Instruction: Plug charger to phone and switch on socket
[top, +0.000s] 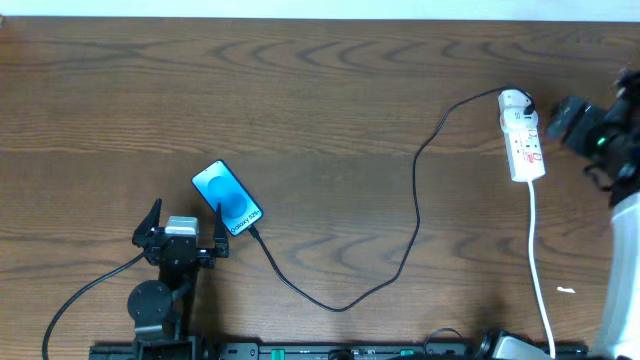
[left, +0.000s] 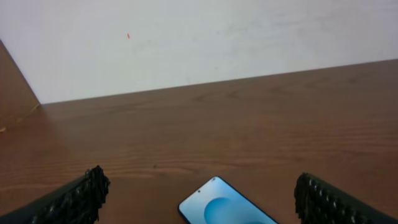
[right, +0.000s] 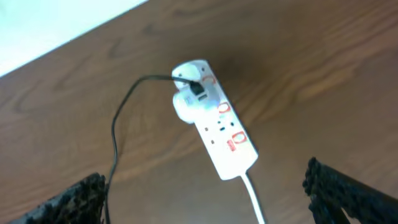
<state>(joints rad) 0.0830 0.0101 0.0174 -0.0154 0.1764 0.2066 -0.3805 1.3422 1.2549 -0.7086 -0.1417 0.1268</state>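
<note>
The phone (top: 226, 197) lies screen up at the left of the table, its blue screen lit. The charger (top: 414, 200), a thin black cable, runs from an adapter in the socket (top: 522, 138) down in a loop, and its tip meets the phone's lower end. My left gripper (top: 185, 222) is open and empty just in front of the phone. In the left wrist view the phone's top end (left: 227, 205) lies between the fingers (left: 202, 182). My right gripper (top: 580, 120) is open to the right of the socket. The right wrist view shows the socket (right: 217, 121) and cable (right: 115, 130) ahead of the fingers (right: 205, 180).
The socket's thicker white cord (top: 540, 260) runs down to the front edge of the table and also shows in the right wrist view (right: 255, 196). A white wall (left: 199, 37) stands behind the table's far edge. The left arm's own black cable (top: 80, 295) trails at the front left.
</note>
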